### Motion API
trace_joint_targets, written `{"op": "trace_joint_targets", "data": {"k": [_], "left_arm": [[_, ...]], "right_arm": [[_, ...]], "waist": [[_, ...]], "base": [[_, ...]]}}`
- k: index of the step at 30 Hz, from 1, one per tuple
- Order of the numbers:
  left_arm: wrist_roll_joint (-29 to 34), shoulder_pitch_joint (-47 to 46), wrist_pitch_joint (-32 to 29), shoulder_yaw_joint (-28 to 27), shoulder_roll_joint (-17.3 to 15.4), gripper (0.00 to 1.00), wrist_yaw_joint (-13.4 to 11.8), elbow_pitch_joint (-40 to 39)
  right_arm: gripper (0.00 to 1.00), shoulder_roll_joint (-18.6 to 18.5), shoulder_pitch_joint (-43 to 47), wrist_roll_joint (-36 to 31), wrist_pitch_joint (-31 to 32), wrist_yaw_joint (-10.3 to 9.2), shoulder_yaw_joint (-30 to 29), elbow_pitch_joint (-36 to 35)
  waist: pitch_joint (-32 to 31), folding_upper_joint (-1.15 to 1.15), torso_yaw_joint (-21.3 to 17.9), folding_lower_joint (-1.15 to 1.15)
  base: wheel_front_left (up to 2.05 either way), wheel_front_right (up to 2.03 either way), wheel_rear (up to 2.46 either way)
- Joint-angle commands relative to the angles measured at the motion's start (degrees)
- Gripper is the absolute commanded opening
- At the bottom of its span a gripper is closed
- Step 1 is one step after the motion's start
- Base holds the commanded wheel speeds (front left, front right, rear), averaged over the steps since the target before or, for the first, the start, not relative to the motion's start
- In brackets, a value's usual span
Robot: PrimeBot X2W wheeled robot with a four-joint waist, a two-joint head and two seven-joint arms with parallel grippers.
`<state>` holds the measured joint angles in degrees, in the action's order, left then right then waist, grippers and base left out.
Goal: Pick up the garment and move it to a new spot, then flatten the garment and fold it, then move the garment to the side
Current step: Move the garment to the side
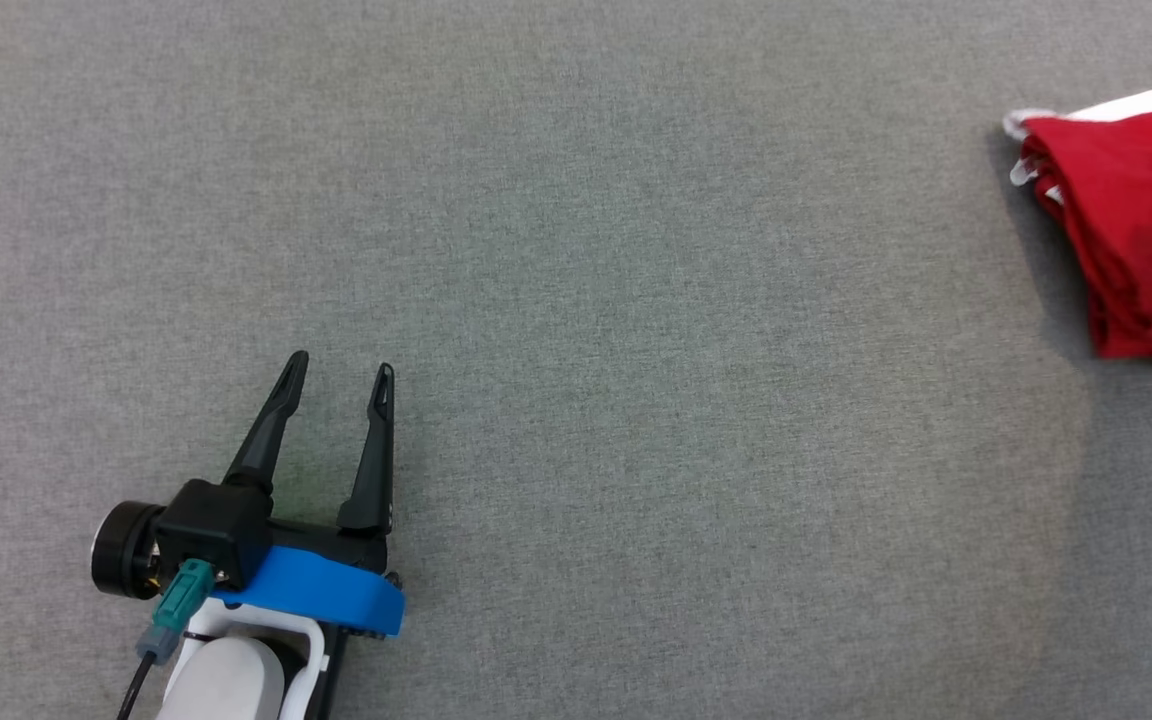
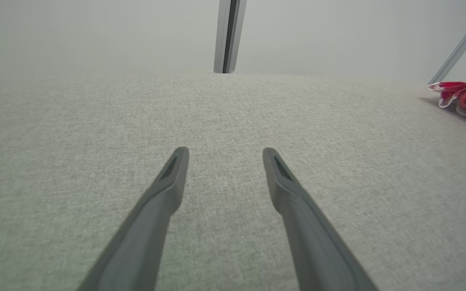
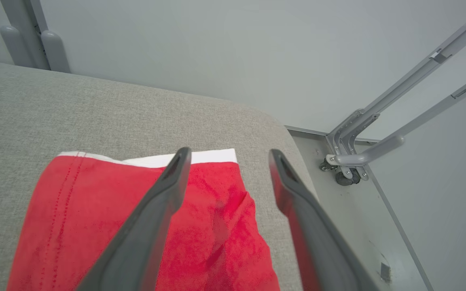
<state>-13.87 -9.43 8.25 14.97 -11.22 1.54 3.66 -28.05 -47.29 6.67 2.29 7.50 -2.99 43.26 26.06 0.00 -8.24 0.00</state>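
The left gripper (image 1: 342, 362) hovers over the grey padded surface (image 1: 636, 350), fingers wide and empty, well apart from the folded red garment (image 1: 1136, 220) at the surface's right edge. The right gripper (image 3: 229, 150) hangs over it, fingers spread, gripping nothing. The garment looks soft, light and limp; pinching all layers at a folded edge should hold it together.

A big grey cloth table (image 1: 576, 250) holds a folded red garment with a white edge (image 1: 1136, 220), under the right gripper (image 3: 229, 153).
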Motion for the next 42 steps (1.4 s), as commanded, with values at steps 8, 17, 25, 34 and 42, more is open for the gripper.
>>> {"op": "trace_joint_targets", "data": {"k": [8, 17, 25, 34, 42], "left_arm": [[-1.79, 0.69, 1.87, -0.61, 0.52, 1.0, -0.21, 2.62], [-5.46, 2.84, 3.7, -2.88, 1.61, 1.0, -0.85, 7.54], [-8.15, 7.45, 4.75, -5.72, 1.77, 1.0, -2.54, 12.23], [-9.39, 11.84, 5.67, -6.35, 2.61, 1.0, -3.3, 14.22], [-9.65, 11.71, 5.34, -5.42, 2.98, 1.0, -3.13, 14.91]], "right_arm": [[1.0, 3.74, 1.52, 0.01, -3.35, -0.02, 5.4, -0.52], [1.0, 10.45, 6.93, -0.72, -6.25, -0.02, 8.71, -2.35], [1.0, 20.76, 18.07, -5.75, -12.17, -0.02, 2.77, -5.67], [1.0, 25.09, 32.64, -4.63, -15.77, -0.01, 2.43, -13.46], [1.0, 25.07, 41.85, 1.89, -16.77, -0.01, 5.44, -19.53]], "waist": [[-4.59, 0.0, -0.57, 0.0], [-13.43, 0.0, 0.35, 0.0], [-20.5, 0.0, 2.01, 0.0], [-24.73, 0.0, 3.71, 0.0], [-26.41, 0.0, 4.65, 0.0]], "base": [[0.0, 0.0, 0.0], [0.0, 0.0, 0.0], [0.0, 0.0, 0.0], [0.0, 0.0, 0.0], [0.0, 0.0, 0.0]]}}
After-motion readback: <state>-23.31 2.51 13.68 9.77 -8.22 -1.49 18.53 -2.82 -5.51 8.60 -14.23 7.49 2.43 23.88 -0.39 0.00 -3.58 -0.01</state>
